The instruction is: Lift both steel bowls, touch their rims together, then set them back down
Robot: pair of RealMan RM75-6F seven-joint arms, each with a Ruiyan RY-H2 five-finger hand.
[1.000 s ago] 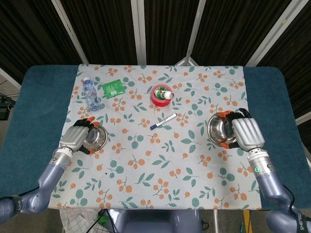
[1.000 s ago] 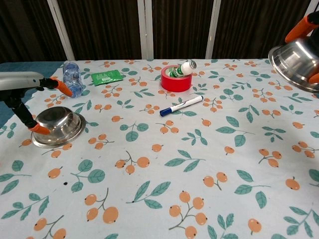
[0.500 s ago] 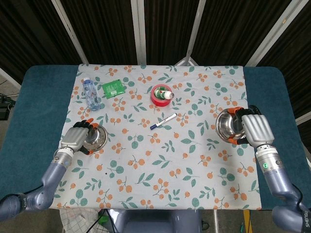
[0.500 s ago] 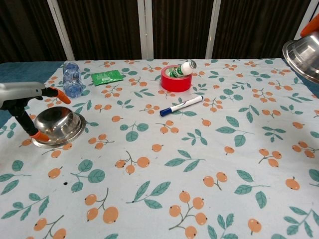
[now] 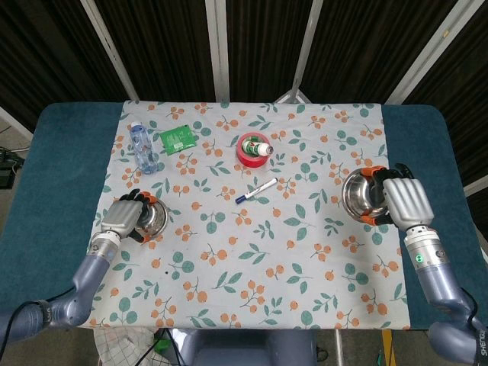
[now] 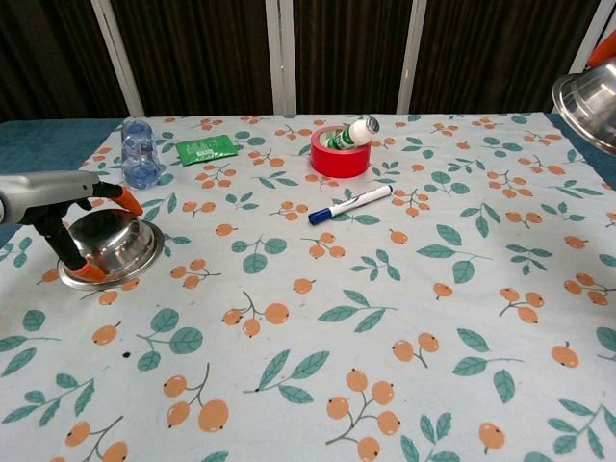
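The left hand has its fingers clamped on the rim of one shiny round steel bowl, low at eight o'clock on the counter. The right hand holds the other steel bowl raised at three o'clock. These thin, stiff, slick bowls look light, so pinching the rim seems safest.

Between the left bowl and the right bowl the counter lies open across its whole near half, bare cloth from side to side. Along the direct line between them only the marker intrudes, lying flat just beyond the middle. Further back the red tape roll, with a small bottle lying in it, stands taller. The water bottle and green packet crowd the far left, beyond the left bowl.
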